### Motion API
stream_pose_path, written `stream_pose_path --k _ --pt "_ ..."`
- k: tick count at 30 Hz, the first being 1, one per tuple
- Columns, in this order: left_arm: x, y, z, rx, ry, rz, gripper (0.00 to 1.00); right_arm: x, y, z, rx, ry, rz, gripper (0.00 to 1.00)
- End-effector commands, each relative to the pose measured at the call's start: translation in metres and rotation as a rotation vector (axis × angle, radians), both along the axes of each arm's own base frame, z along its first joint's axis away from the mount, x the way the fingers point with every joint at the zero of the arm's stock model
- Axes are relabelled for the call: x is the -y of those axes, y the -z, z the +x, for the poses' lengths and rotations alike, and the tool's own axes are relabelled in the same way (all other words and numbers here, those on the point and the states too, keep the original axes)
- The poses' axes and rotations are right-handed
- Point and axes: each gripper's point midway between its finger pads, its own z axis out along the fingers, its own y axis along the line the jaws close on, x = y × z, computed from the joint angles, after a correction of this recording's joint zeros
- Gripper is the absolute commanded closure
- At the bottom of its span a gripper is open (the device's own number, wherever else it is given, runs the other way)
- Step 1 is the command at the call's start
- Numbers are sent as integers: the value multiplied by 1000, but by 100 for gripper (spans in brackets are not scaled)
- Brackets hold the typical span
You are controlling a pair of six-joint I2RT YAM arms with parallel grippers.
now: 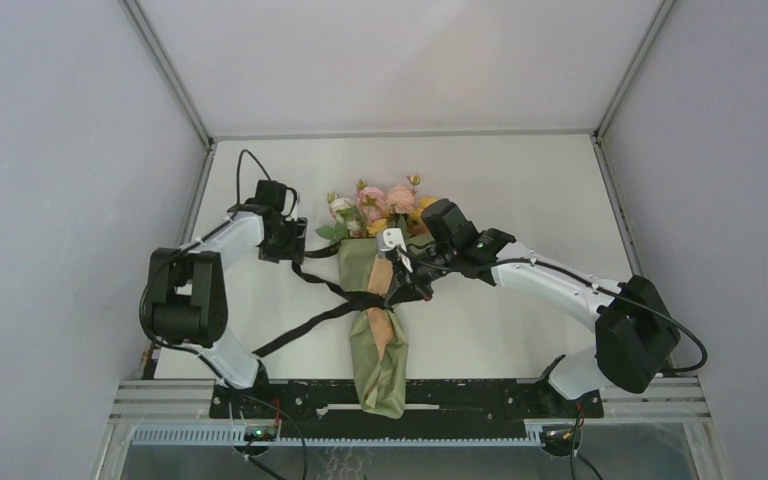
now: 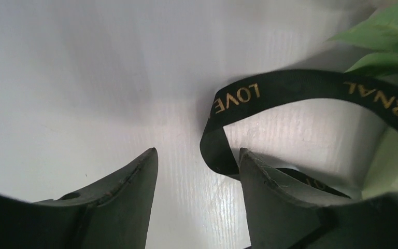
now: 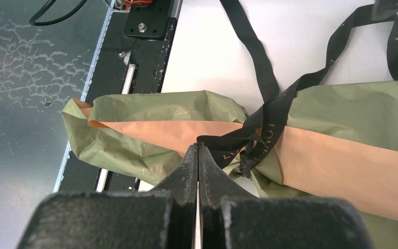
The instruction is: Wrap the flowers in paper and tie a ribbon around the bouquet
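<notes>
Three pale grey walls (image 1: 60, 150) enclose a white table (image 1: 520, 190) with a faintly ribbed, glossy top. Metal posts (image 1: 170, 70) run up the far corners.

Bouquet (image 1: 378, 340) lies lengthwise at table centre, with the flowers (image 1: 385, 203) toward the far wall. Paper (image 3: 342, 109) is olive outside with a tan-orange strip. Its crumpled tail overhangs the black rail (image 1: 480, 398) at the near edge.

Ribbon (image 1: 305, 325) — black, gold lettering — is knotted round the cone's middle. Two tails run left across the table.

Left gripper (image 2: 197, 153) sits just left of the flowers, fingers apart. A ribbon loop stands between them, close to one finger, not pinched.

Right gripper (image 3: 198, 146) sits at the knot — fingers pressed together on a short ribbon strand.
</notes>
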Motion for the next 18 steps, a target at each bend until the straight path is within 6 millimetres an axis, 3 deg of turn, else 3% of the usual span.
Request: stream_pose_path --k 1,3,6,9,11,12,15,18 --pt "-1 0 -2 -30 37 13 37 -2 -11 0 20 -28 42 100" --pt "-4 10 -1 -39 35 26 39 -2 -13 -1 21 -35 51 100" --pt "8 17 2 -40 56 -23 53 -1 -12 2 23 -29 52 100" --pt "25 17 -2 -37 99 -79 76 -2 -12 4 7 -10 46 100" --pt "34 17 -10 -51 101 -130 97 -5 -14 7 -4 8 51 100" --pt "39 15 -15 -50 109 -157 100 -6 -15 8 -16 17 55 100" --pt "54 -7 -27 12 169 -248 100 -15 -20 17 -48 70 74 100" --pt "74 -56 -34 154 328 -341 100 -22 -25 25 -96 139 79 100"
